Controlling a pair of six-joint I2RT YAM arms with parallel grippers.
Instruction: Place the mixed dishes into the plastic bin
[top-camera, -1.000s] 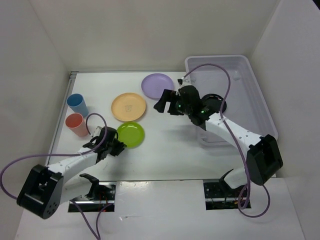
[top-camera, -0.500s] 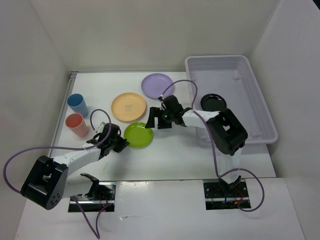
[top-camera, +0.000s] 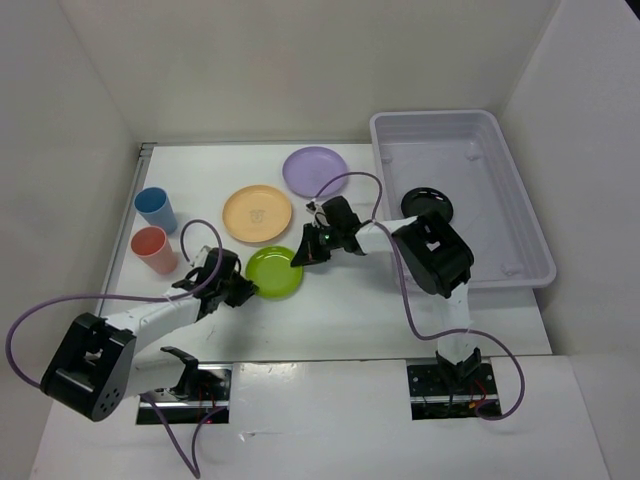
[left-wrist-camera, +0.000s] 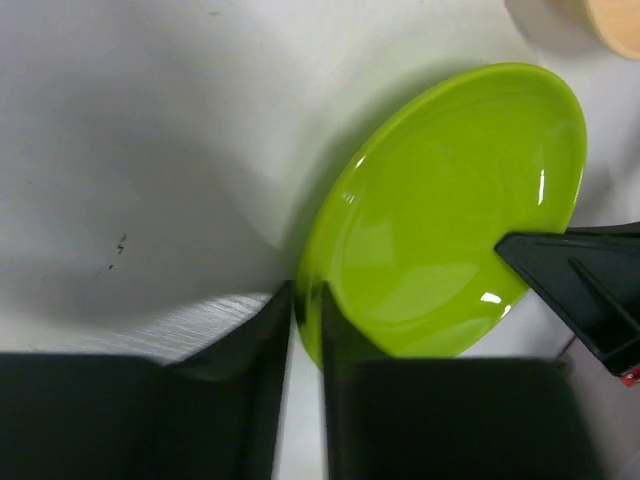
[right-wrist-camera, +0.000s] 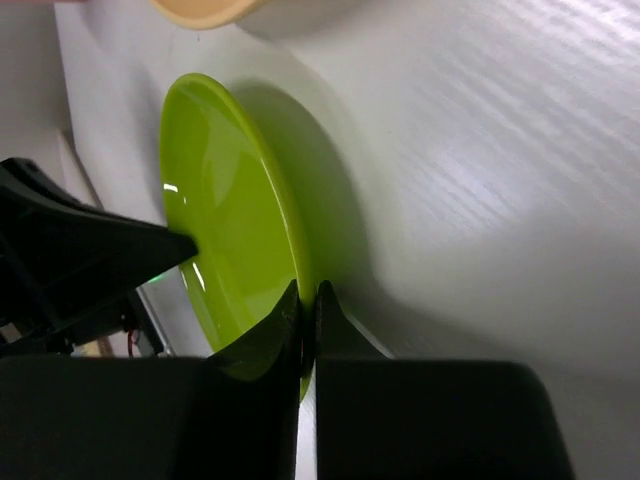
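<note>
The lime green plate (top-camera: 275, 272) is tipped up on the table between both grippers. My right gripper (top-camera: 303, 254) (right-wrist-camera: 308, 292) is shut on the far-right rim of that green plate (right-wrist-camera: 225, 230). My left gripper (top-camera: 240, 290) (left-wrist-camera: 305, 292) straddles the near-left rim of the green plate (left-wrist-camera: 450, 210), its jaws slightly apart. The pale orange plate (top-camera: 258, 213) and the lavender plate (top-camera: 315, 170) lie behind. At the left stand the blue cup (top-camera: 155, 208) and the salmon cup (top-camera: 152, 249). A black plate (top-camera: 427, 205) lies inside the plastic bin (top-camera: 505, 150).
White walls close in the table on the left, back and right. The bin fills the far right corner, and the right arm's elbow (top-camera: 432, 255) stands by its near left corner. A purple cable (top-camera: 345, 180) arcs over the lavender plate.
The right gripper swung from beside the bin to the green plate and shut on its rim. The left gripper pushed the plate slightly right, closed on it, then loosened.
</note>
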